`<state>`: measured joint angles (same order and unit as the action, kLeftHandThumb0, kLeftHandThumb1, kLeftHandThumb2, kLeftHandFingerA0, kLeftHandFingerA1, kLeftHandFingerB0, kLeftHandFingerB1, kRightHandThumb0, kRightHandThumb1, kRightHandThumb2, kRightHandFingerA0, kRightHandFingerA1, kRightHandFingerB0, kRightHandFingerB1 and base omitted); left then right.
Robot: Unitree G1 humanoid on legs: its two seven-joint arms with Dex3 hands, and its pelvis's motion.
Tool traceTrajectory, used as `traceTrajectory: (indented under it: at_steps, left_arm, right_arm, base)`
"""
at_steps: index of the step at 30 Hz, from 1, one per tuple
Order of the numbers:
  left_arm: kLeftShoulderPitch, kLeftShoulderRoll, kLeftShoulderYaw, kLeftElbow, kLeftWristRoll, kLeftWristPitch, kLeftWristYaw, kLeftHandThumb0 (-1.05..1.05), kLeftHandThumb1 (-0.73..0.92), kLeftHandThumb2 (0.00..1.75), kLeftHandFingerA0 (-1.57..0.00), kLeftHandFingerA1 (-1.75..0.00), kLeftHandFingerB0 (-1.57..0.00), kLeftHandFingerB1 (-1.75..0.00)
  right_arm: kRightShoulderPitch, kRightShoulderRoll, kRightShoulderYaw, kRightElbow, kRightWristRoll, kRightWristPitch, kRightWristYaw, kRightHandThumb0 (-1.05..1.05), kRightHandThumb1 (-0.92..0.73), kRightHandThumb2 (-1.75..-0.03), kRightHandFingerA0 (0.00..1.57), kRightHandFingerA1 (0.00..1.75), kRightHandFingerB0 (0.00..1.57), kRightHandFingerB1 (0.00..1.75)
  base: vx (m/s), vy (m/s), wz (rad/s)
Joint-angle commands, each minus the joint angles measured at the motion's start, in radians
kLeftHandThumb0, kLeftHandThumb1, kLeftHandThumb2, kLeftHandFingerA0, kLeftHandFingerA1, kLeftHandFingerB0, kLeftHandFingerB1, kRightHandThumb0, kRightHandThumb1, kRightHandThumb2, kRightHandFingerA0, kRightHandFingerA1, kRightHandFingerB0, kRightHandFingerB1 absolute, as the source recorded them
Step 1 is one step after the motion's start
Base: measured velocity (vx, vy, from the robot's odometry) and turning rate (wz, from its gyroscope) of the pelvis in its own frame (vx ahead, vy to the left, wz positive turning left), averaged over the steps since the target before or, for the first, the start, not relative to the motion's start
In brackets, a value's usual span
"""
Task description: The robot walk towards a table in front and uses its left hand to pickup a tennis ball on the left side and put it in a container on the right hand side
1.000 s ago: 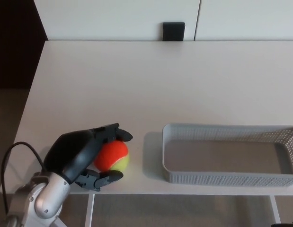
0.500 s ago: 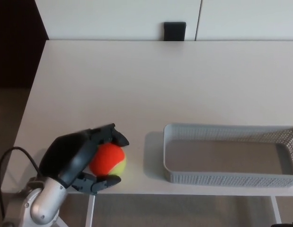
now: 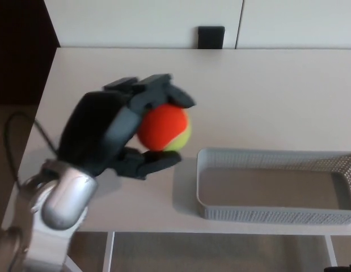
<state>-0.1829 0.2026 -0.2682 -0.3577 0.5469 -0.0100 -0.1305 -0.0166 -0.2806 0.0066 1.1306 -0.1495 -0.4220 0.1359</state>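
An orange and yellow-green tennis ball (image 3: 164, 127) is held in my left hand (image 3: 115, 133), which is shut on it with fingers over the top and the thumb underneath. The hand and ball hang in the air above the white table (image 3: 232, 96), just left of and above the near left corner of the grey mesh container (image 3: 274, 212). The container lies on the table's right front part and holds nothing that I can see. My right hand does not show.
A small black object (image 3: 211, 37) stands at the table's far edge against the white wall. The table's front edge runs just below the container. Dark floor lies off the left edge.
My left hand has lifted the ball off the table's front left area and carried it up and to the right, toward the container.
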Motion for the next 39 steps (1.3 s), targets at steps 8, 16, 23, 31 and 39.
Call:
traceTrajectory:
  at_steps: [8,16,23,31,39]
  left_arm:
    - [-0.115,-0.087,-0.167,0.109,0.112,0.089,-0.027,-0.17,0.80,0.69,-0.85,-1.64,-0.76,-1.13]
    - [-0.132,-0.154,-0.256,0.231,0.172,0.086,0.030,-0.24,0.80,0.72,-0.87,-1.68,-0.74,-1.16]
    - [-0.127,-0.190,-0.278,0.309,0.183,0.064,0.084,-0.22,0.75,0.84,-0.86,-1.71,-0.71,-1.40]
    - [-0.109,-0.183,-0.310,0.272,0.268,0.225,-0.022,-0.91,0.52,0.91,0.00,0.00,0.00,-0.02]
    - [-0.095,-0.166,-0.310,0.216,0.274,0.268,-0.071,-1.03,0.66,0.63,0.00,0.00,0.00,0.00]
  right_arm:
    - [-0.010,-0.007,0.001,-0.007,0.014,0.016,0.015,-0.23,-0.65,-0.58,0.56,0.65,0.39,0.46]
    - [0.003,-0.015,0.016,-0.020,0.000,0.009,0.010,-0.24,-0.65,-0.59,0.57,0.64,0.40,0.46]
    - [0.001,-0.015,0.020,-0.030,0.003,0.029,0.009,-0.24,-0.66,-0.59,0.58,0.64,0.41,0.46]
    - [0.003,-0.024,0.030,-0.046,-0.006,0.034,0.017,-0.25,-0.66,-0.59,0.59,0.65,0.40,0.46]
    - [-0.004,-0.029,0.038,-0.057,-0.012,0.047,0.020,-0.23,-0.65,-0.59,0.58,0.65,0.41,0.46]
  base:
    - [0.00,0.000,0.00]
    - [0.00,0.000,0.00]
    - [0.00,0.000,0.00]
    - [0.00,0.000,0.00]
    - [0.00,0.000,0.00]
